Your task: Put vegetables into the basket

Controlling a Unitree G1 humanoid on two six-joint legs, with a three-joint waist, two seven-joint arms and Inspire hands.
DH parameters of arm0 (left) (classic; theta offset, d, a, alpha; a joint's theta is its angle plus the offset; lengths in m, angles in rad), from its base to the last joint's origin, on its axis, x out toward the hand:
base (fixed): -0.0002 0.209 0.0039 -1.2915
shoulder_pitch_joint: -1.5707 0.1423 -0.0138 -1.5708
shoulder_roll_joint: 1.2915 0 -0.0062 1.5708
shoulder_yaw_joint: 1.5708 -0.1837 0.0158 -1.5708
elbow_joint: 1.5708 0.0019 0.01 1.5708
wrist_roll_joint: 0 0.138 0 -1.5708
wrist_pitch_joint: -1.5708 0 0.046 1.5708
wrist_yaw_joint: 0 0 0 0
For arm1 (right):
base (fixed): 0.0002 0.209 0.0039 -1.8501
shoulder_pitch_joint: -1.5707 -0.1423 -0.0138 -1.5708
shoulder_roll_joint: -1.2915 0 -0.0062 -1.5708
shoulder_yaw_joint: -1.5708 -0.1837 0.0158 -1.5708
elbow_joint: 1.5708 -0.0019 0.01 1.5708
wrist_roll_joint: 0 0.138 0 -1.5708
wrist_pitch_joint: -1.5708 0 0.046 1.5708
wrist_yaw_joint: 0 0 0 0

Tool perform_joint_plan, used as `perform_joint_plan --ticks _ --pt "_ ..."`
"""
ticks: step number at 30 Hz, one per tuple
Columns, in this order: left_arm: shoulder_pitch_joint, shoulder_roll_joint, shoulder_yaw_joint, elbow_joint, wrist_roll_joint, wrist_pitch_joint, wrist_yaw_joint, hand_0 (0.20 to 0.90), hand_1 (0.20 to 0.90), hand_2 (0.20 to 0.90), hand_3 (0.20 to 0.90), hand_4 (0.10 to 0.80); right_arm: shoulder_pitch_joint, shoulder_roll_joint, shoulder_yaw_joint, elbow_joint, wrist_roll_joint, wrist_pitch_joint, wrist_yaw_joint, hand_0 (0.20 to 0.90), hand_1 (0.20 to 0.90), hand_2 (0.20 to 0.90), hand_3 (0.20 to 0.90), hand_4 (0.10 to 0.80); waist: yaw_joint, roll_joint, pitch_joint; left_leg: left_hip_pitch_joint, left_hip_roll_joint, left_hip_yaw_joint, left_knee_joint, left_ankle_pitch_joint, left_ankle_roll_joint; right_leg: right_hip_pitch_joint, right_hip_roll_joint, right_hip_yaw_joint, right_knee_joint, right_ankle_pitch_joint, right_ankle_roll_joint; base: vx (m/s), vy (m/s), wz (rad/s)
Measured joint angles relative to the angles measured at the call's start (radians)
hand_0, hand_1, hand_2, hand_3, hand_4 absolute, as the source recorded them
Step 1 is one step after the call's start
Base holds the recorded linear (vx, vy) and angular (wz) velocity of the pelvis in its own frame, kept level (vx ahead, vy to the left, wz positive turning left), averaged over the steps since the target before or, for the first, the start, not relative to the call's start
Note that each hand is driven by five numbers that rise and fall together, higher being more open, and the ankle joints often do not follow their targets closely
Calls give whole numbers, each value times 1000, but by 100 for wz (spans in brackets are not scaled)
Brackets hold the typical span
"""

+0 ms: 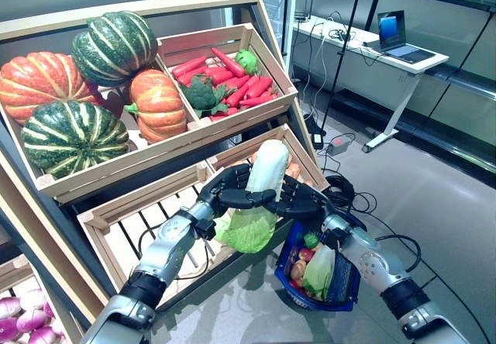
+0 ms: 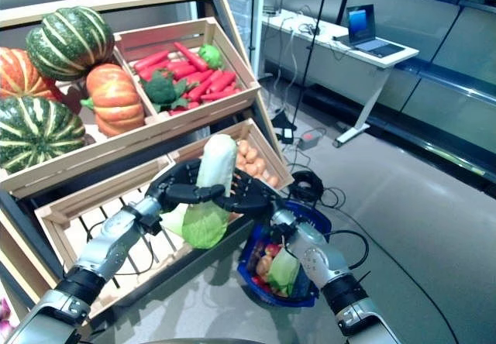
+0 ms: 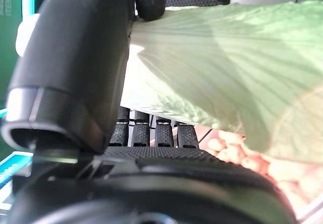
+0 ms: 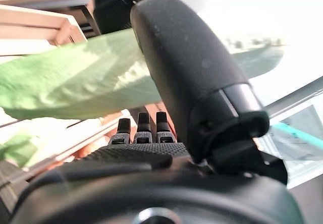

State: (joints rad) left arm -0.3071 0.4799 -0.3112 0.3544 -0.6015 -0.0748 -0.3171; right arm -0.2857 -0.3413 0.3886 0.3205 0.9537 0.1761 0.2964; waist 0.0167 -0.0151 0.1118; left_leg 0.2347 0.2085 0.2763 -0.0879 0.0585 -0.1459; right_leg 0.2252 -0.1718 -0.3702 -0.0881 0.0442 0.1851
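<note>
A long napa cabbage [image 1: 266, 170], white stalk up and green leaves hanging down, is held in my left hand in front of the stand's lower crates. My left hand [image 1: 226, 190] is curled round it from the left, my right hand [image 1: 301, 197] is still open at its right. The left wrist view shows the leaf [image 3: 227, 67] beside the thumb [image 3: 75, 67]; the right wrist view shows the leaf [image 4: 75, 82] behind the thumb [image 4: 186, 72]. The blue basket [image 1: 344, 284] stands on the floor below and right of the cabbage. It holds a pale green leafy vegetable [image 1: 320, 270] and small red and brown round ones.
The wooden stand [image 1: 116, 175] with slanted crates fills the left. A slatted lower crate [image 1: 124, 228] lies under my left arm. A white table [image 1: 387, 49] with a laptop stands at the back right, with cables on the grey floor [image 1: 434, 197].
</note>
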Motion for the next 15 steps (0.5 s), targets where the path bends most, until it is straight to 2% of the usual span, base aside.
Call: perform_joint_plan --ticks 8,15 --pt "-3 5 -70 -10 21 -11 5 300 300 300 300 400 0 32 27 62 0 89 0 900 900 900 900 800 -1 -16 -11 1 -1 -2 0 1 0 2 0 0 0 0 0 0 0 0" --pt "-3 3 -74 -19 20 -11 10 300 300 300 300 400 0 44 35 100 2 123 15 900 900 900 900 800 1 -19 -14 3 -1 -2 0 1 0 4 -1 0 0 0 0 0 0 0"
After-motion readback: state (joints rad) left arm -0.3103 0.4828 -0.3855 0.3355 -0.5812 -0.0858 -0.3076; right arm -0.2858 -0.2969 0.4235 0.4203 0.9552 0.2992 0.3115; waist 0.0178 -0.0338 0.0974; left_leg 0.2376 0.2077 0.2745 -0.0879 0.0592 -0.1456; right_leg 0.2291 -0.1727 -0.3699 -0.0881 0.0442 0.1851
